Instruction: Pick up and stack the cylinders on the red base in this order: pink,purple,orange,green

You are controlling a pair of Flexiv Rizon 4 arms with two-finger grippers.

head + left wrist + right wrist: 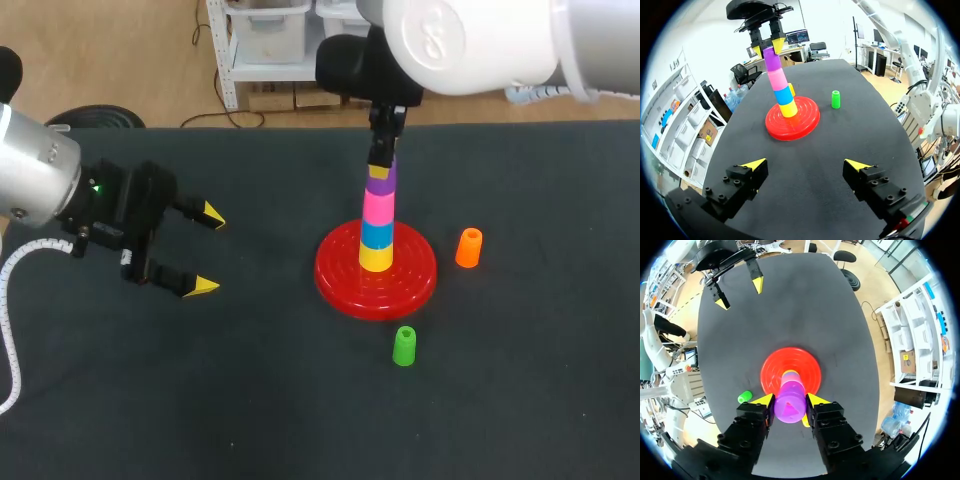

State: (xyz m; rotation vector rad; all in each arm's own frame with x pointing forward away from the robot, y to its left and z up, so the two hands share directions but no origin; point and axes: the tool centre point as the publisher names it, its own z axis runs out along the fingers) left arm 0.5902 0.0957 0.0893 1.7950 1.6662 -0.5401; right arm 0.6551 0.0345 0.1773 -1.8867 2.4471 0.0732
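Worktop: a dark, matte table surface (250, 400), with both arms over it.
Green piece: the small green plastic cylinder (404, 345) stands upright and alone on the worktop. It is just on the near side of the base and not touching it.
Left arm: the left gripper (208, 251) hangs over the worktop's left part, well apart from the base. Its yellow-tipped fingers are spread wide with nothing between them.
Base: the round red plastic base (335, 275) sits about mid-worktop and carries a stack. From the bottom up this is a yellow cylinder (376, 258), a blue cylinder (377, 234), the pink cylinder (378, 207) and the purple cylinder (380, 180).
Orange piece: the orange plastic cylinder (468, 248) stands upright to the right of the base, clear of its rim.
Right arm: the right gripper (383, 160) comes down from the far edge onto the stack's top. Its fingers pinch the purple cylinder from two sides.
Right wrist view: it looks straight down the stack, showing the purple top between the finger pads (816, 412).
Left wrist view: it shows the stack side-on, with only a sliver of the orange piece behind it.
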